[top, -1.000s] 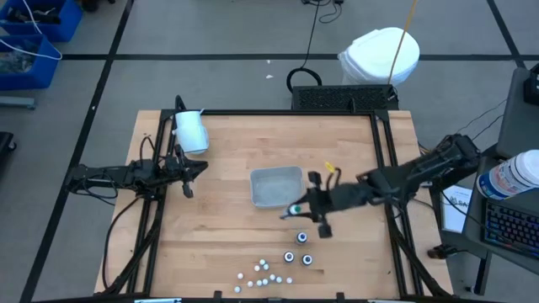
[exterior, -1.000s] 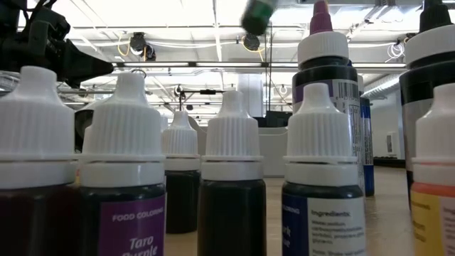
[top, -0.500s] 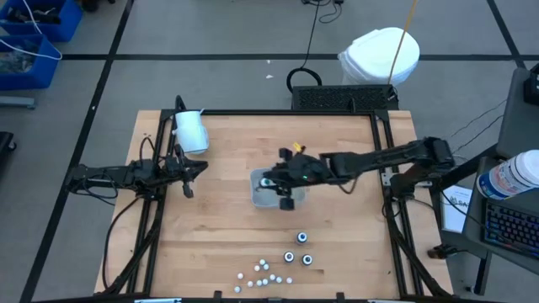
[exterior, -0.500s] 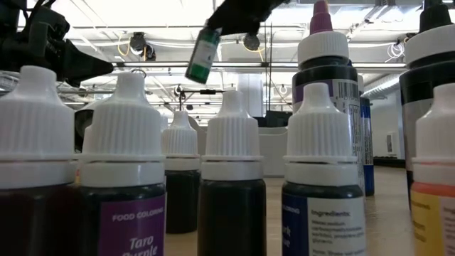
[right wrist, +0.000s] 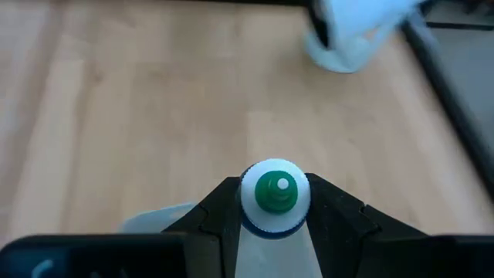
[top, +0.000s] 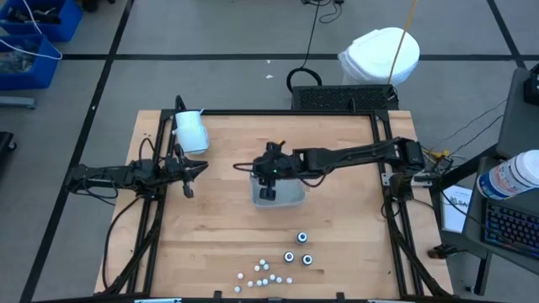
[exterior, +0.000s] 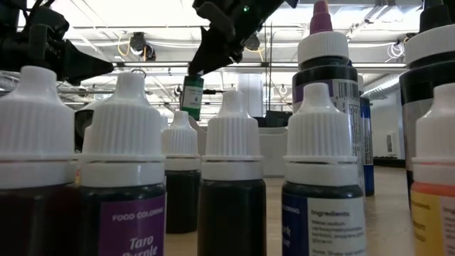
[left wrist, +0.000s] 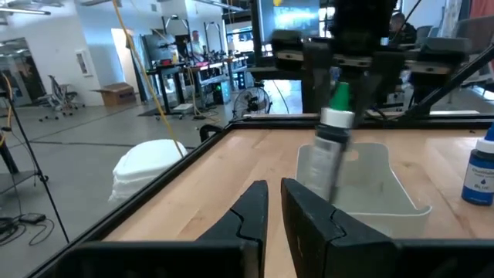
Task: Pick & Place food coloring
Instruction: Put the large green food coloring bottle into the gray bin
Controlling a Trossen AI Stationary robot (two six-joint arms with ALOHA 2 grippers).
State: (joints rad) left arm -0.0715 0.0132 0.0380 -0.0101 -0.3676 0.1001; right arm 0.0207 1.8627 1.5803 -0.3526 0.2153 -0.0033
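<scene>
High view: one green-tipped bottle [top: 268, 176] of food coloring hangs in the right gripper [top: 269, 174], over the 9 o'clock end of the single pale grey tray [top: 290, 195] near the middle of the counter [top: 227, 231]. Right wrist view looks straight down on its white cap and green nozzle, the two dark fingers [right wrist: 218, 207] pressed against its sides, so its long axis stands close to upright, nozzle up; the left wrist view shows it leaning a little, its body in front of the tray wall [left wrist: 363, 185].

Three dark round bottles [top: 296, 251] stand together toward 5 o'clock on the counter, nozzles pointing up. Just beyond them, toward 6 o'clock, lies a scatter of about a dozen tiny white-capped bottles [top: 264, 275]; an exact count cannot be told. One white cylinder [top: 190, 130] stands at about 10 o'clock.

Waiting at 9 o'clock, the left gripper [top: 192, 171] holds nothing, its fingers [left wrist: 248, 214] drawn narrow with only a thin slit between them.
</scene>
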